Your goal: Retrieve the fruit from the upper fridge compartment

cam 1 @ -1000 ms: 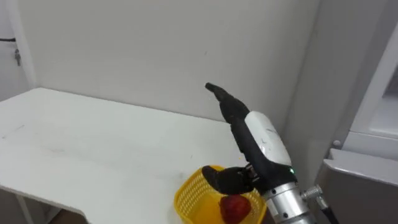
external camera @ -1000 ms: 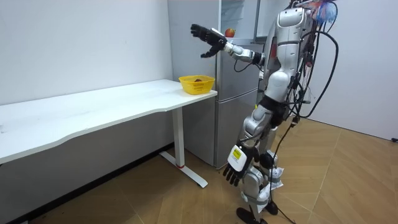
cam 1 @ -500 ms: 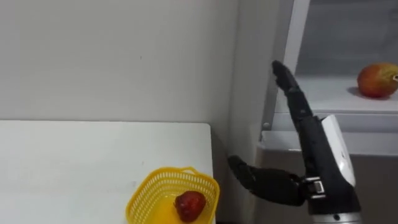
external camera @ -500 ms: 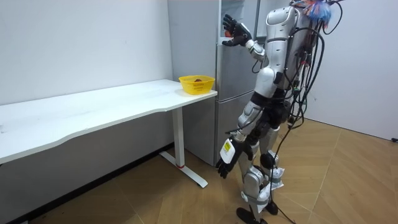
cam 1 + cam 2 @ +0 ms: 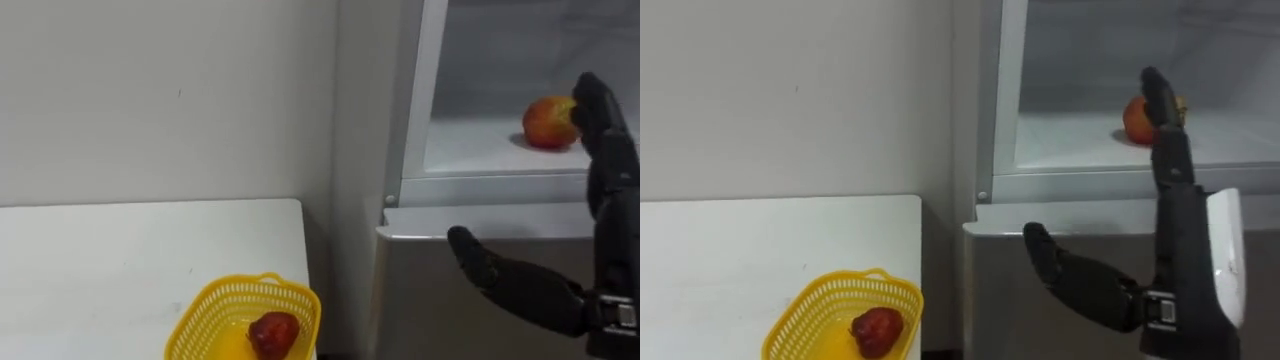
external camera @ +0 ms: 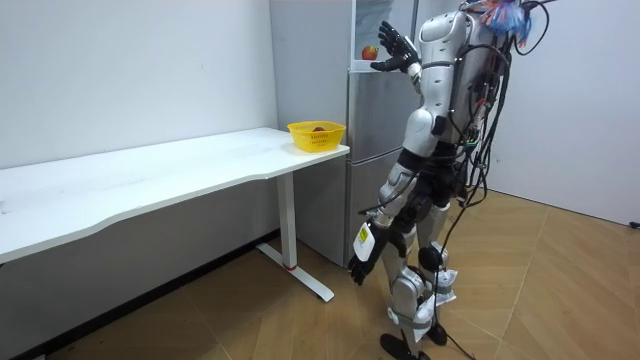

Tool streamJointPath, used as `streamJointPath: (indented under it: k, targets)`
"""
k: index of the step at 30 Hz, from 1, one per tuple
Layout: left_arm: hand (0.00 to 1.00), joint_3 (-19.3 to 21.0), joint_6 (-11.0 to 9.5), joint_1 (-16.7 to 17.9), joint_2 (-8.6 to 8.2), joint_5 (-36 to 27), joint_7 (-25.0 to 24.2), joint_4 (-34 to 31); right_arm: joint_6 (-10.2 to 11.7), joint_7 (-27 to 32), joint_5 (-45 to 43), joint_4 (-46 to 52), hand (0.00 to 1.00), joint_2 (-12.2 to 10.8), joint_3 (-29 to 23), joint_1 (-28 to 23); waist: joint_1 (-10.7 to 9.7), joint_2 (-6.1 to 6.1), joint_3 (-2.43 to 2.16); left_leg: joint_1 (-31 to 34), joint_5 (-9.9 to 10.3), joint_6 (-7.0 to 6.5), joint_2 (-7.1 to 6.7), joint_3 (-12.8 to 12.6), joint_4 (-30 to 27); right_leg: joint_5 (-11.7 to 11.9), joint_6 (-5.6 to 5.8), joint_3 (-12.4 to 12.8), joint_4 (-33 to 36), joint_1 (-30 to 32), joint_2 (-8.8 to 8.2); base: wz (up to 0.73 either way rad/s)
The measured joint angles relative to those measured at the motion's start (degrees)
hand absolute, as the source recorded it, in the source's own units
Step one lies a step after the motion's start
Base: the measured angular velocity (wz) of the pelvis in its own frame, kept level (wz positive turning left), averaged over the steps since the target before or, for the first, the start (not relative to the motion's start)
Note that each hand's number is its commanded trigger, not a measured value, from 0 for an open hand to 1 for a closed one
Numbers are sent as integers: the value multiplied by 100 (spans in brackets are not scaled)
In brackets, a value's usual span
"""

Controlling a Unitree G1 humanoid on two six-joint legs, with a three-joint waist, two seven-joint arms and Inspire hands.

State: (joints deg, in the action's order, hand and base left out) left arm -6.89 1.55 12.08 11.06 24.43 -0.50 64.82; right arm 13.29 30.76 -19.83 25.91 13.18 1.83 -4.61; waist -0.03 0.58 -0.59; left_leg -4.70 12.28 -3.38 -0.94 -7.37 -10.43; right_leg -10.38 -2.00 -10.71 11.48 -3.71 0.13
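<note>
Fruit (image 5: 547, 122) on upper fridge shelf (image 5: 470, 155) | right robot hand (image 5: 608, 225) spread wide, empty | white table (image 5: 120, 250) beside fridge (image 5: 430, 300)

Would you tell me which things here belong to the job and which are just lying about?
Job: round red-yellow fruit on the white shelf of the upper fridge; open right hand raised near it.
Lying about: yellow mesh basket holding a dark red fruit; white table.
</note>
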Motion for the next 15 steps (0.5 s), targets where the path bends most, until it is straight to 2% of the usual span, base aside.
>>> streamJointPath:
  k: [5, 7, 15]
  targets:
    - [0, 6, 2, -6, 2, -9, -12, -3, 58, 219, -48, 42, 0, 6, -102, -18, -70, 30, -14, -28, 2, 4, 11, -14, 14, 0, -2, 49, 1, -1, 10, -3]
    - [0, 1, 3, -9, 7, -8, -20, -13, 54, 222, -28, 42, 0, 7, -102, -21, -133, 50, -12, -53, 3, 7, 11, -17, 36, -1, -3, 64, -3, -13, 9, -4]
    - [0, -4, 7, -32, 30, -8, -76, -50, 42, 221, 464, -177, 0, 41, -247, -95, -168, 184, 9, -137, 8, 14, 15, -30, 77, 8, -3, 78, -87, -108, 18, -1]
